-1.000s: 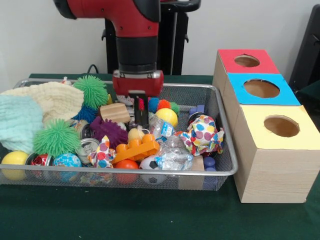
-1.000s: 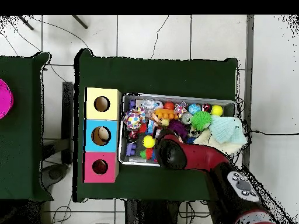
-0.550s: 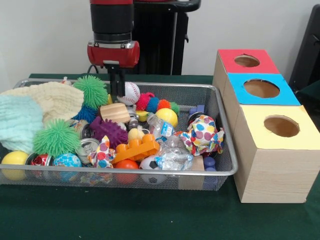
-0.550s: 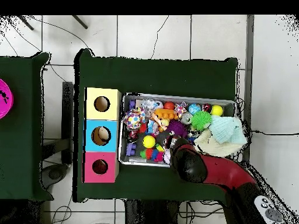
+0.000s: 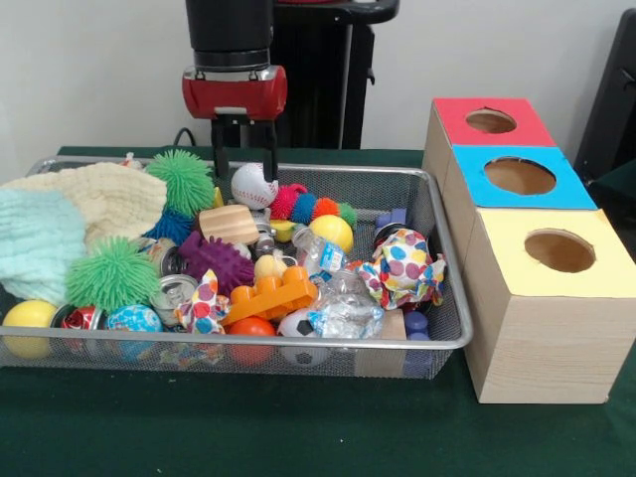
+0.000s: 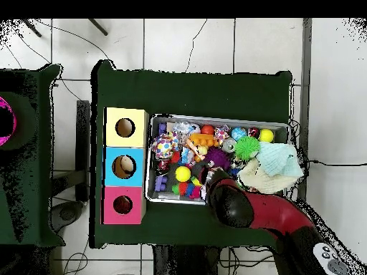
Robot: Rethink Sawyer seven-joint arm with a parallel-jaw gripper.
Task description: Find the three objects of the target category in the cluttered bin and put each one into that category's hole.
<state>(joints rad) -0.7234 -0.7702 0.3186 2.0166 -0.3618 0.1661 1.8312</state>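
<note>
Front view: gripper (image 5: 244, 149) hangs over the wire bin's (image 5: 437, 248) far rim, fingers spread and empty, just above a baseball (image 5: 252, 185) lying beside a wooden block (image 5: 230, 224)

Overhead view: arm (image 6: 236, 206) covers the bin's (image 6: 218, 119) near edge; red, blue and yellow hole boxes (image 6: 126, 165) sit alongside

A wire-mesh bin (image 5: 437, 328) is sitting heaped with toys, a white baseball (image 5: 252, 185) lying at its far rim, beside red, blue and yellow boxes (image 5: 537, 288) with holes.
</note>
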